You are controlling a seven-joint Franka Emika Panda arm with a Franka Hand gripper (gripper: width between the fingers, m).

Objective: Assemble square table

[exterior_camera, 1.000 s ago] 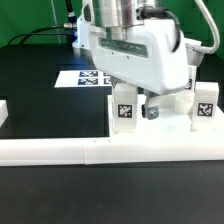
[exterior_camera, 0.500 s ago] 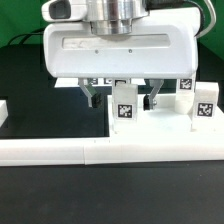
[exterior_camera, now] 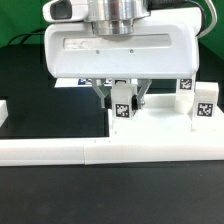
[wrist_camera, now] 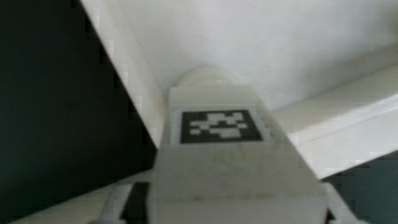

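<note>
A white leg block [exterior_camera: 122,107] with a black-and-white tag stands upright at a front corner of the square table's white slab [exterior_camera: 150,132]. My gripper [exterior_camera: 122,98] has come down over it, and its two dark fingers [exterior_camera: 103,97] press against the block's sides. In the wrist view the tagged leg [wrist_camera: 221,140] fills the space between the gripper's [wrist_camera: 226,205] two fingers, with the slab's raised rim [wrist_camera: 347,105] beside it. Two more tagged leg blocks [exterior_camera: 206,103] [exterior_camera: 185,86] stand toward the exterior view's right.
A long low white border wall [exterior_camera: 90,152] runs along the front of the black table. A short white piece [exterior_camera: 3,110] sits at the exterior view's left edge. A strip of the marker board [exterior_camera: 66,83] shows behind the gripper body.
The gripper moved to the exterior view's left and squared up over the leg. Its fingers, wide apart half a second ago, have closed in onto the leg's sides.
</note>
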